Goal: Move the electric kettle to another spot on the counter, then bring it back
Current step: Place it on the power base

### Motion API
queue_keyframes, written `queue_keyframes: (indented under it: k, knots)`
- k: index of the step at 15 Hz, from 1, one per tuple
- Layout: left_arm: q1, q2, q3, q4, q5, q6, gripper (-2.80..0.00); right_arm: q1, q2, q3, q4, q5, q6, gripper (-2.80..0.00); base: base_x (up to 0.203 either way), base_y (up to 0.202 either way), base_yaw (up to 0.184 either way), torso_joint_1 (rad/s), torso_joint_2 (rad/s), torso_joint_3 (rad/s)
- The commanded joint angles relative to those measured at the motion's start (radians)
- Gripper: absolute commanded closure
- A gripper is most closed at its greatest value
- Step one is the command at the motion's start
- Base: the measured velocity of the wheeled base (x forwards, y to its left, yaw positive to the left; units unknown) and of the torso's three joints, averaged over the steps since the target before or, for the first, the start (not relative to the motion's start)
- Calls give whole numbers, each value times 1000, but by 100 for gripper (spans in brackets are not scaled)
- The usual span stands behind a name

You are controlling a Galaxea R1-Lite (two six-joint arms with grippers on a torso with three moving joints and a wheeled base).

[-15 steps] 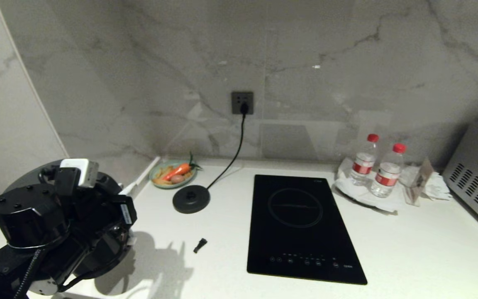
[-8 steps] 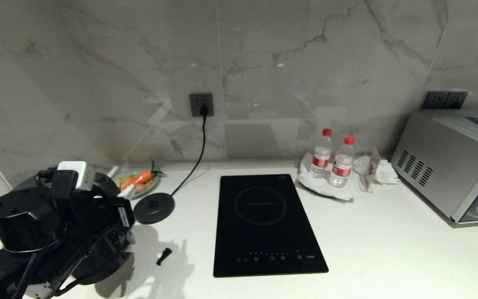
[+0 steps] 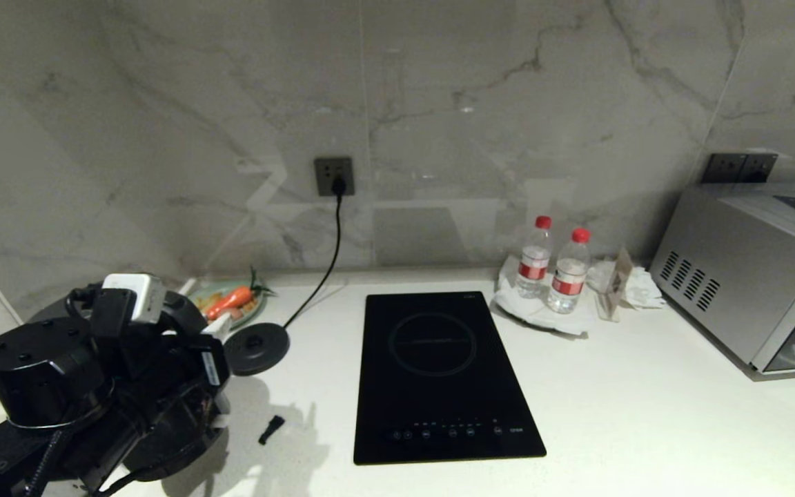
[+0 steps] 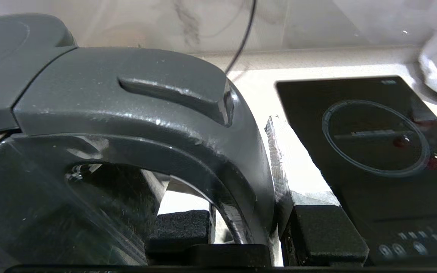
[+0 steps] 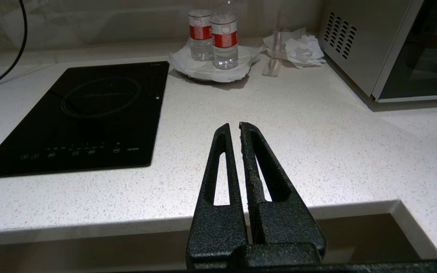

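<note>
I am holding the kettle [image 4: 89, 113] by its handle, which is running upright between the left gripper's [image 4: 241, 227] narrowly parted pads, above the counter's [image 3: 646, 414] left end. The base [image 3: 257, 348] is lying just ahead and rightward. The right gripper [image 5: 233, 131] is idling, closed and empty.

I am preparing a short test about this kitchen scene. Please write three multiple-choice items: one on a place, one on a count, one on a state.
1. Where is the kettle base disc?
A. left of the induction hob
B. on the hob
C. beside the microwave oven

2. How many red-capped water bottles stand on the counter?
A. one
B. two
C. four

3. What is the left gripper doing?
A. hanging open
B. resting on the hob
C. gripping the electric kettle by its handle

Key: 1 A, the disc lies between the vegetable plate and the hob. 2 B, two caps show. 3 C, the fingers close on the loop handle.
</note>
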Motion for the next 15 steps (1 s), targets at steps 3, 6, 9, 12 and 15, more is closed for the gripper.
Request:
queue_keyframes:
  k: [3,6,9,12,15]
  knots:
    - [-8,4,-6,-9,2,0,0,0,0,0,0,0,1,0,165,0,0,7,-3,0]
    - [-8,6,-2,-9,6,1,0,0,0,0,2,0,1,0,202,0,-1,5,2,1]
    - [-8,6,0,-8,4,1,0,0,0,0,0,0,-1,0,84,0,5,3,5,2]
    - [-8,24,-9,-9,7,1,0,0,0,0,0,-1,1,0,0,0,0,-10,2,5]
    - [-11,53,-44,-10,10,-2,0,0,0,0,0,-1,1,0,0,0,0,0,0,0]
